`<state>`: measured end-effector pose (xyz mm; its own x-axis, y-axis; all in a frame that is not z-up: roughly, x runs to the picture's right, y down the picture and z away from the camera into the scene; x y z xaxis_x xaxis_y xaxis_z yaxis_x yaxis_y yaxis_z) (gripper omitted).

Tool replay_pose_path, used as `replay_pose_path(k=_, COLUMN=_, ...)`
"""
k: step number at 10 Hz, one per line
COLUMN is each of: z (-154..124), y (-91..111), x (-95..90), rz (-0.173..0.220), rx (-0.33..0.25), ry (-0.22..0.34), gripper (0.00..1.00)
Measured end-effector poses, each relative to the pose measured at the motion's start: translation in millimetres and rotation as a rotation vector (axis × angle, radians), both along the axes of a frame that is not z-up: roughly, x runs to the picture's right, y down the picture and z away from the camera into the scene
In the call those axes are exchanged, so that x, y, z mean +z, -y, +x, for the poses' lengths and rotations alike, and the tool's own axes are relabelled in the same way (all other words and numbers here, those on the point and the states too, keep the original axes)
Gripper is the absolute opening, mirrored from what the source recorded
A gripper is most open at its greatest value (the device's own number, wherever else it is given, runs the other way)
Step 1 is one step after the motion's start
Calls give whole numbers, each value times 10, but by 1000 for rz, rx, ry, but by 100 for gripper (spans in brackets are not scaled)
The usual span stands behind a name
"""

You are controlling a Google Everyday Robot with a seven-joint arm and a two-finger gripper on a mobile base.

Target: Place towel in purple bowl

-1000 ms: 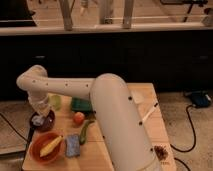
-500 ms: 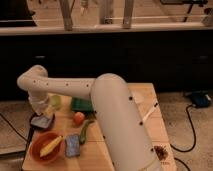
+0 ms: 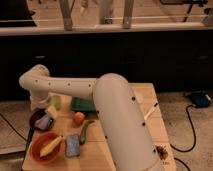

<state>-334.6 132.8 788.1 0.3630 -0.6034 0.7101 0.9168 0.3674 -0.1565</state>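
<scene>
The purple bowl (image 3: 35, 119) is a dark dish at the left edge of the wooden table (image 3: 125, 135). A grey-blue towel (image 3: 44, 122) lies in it, bunched up. My gripper (image 3: 46, 108) is at the end of the white arm, just above the bowl's far right rim and close over the towel. The wrist hides part of the bowl's far side. Whether the gripper touches the towel does not show.
An orange bowl (image 3: 44, 148) with a banana sits at the front left. Beside it are a blue sponge (image 3: 72, 145), a green pepper (image 3: 85, 131) and a red-orange fruit (image 3: 78, 118). A green item (image 3: 81, 104) lies behind. A white utensil (image 3: 150, 111) lies right. My arm (image 3: 120, 115) spans the table.
The gripper has shifted slightly over the purple bowl, and the grey-blue towel now shows lying in the bowl below it. Nothing else on the table has moved.
</scene>
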Motion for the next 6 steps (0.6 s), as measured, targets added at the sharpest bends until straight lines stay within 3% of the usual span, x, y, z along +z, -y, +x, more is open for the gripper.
replay_pose_path(k=6, z=9, y=9, x=0, rz=-1, rx=-1, ry=9, gripper=80)
